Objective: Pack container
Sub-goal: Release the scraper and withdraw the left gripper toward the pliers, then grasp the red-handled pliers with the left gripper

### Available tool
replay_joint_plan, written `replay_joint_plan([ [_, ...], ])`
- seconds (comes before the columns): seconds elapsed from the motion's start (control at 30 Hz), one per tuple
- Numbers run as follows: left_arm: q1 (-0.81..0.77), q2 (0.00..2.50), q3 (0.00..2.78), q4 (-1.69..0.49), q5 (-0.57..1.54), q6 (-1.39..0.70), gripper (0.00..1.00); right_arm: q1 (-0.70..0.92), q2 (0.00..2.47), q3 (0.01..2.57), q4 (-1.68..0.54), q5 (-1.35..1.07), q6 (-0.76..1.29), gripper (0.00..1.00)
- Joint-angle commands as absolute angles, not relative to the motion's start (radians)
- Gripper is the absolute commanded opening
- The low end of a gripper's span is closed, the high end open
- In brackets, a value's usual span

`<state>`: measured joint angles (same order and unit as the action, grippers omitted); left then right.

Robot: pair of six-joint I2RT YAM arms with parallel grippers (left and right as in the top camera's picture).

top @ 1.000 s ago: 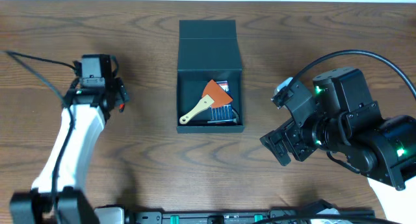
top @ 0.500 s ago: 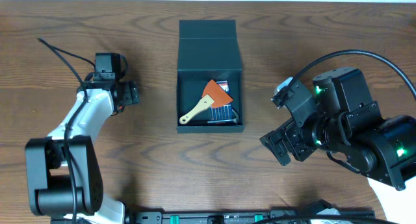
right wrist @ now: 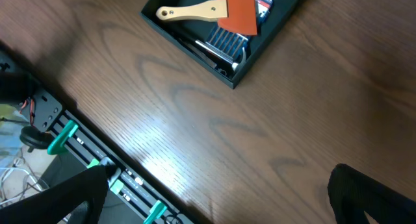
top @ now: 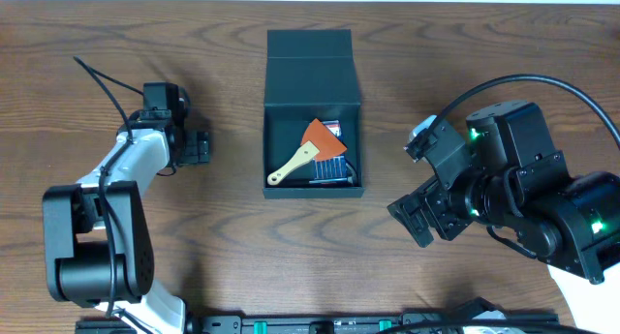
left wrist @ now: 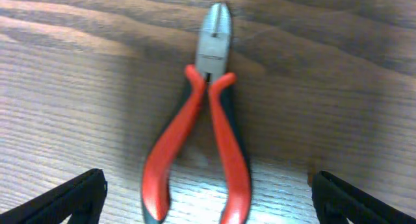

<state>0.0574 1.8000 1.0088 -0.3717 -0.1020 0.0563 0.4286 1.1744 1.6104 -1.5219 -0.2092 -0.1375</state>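
Wide-open jaws on left arm (top: 123, 171) and right arm (top: 513, 184)

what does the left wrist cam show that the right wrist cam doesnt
Only the left wrist view: red-handled pliers lying flat on the wood, jaws pointing away from the camera, handles reaching toward the gap between the left gripper's open fingers.

Only the right wrist view: the open container with a wooden-handled orange scraper and other items inside, plus a black rail with green clips along the table's edge.

Both: the wood-grain table, and that camera's own dark fingers spread wide at the bottom corners; the right gripper holds nothing.
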Motion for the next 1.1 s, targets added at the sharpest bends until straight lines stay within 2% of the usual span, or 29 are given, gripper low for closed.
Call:
replay_joint_plan([
  [0.0, 0.084, 1.824, 1.012, -0.373, -0.063, 0.071, 0.98, 0.431, 1.172, 1.609, -1.522, -0.213, -0.124, 0.99],
  [0.13, 0.101, 1.829, 1.012, -0.372, 0.014, 0.071, 0.99, 0.431, 1.172, 1.609, -1.522, -0.213, -0.124, 0.99],
  [0.4, 0.102, 1.837, 0.999, -0.376, 0.015, 0.071, 1.0, 0.431, 1.172, 1.609, -1.522, -0.213, -0.124, 0.99],
  [0.67, 0.102, 1.867, 0.987, -0.383, 0.016, 0.07, 0.97, 0.431, 1.172, 1.609, -1.522, -0.213, -0.124, 0.99],
  [0.9, 0.102, 1.867, 0.987, -0.383, 0.016, 0.066, 0.79, 0.431, 1.172, 1.609, -1.522, -0.213, -0.124, 0.99],
  [1.07, 0.102, 1.867, 0.987, -0.383, 0.015, 0.047, 0.75, 0.431, 1.172, 1.609, -1.522, -0.213, -0.124, 0.99],
])
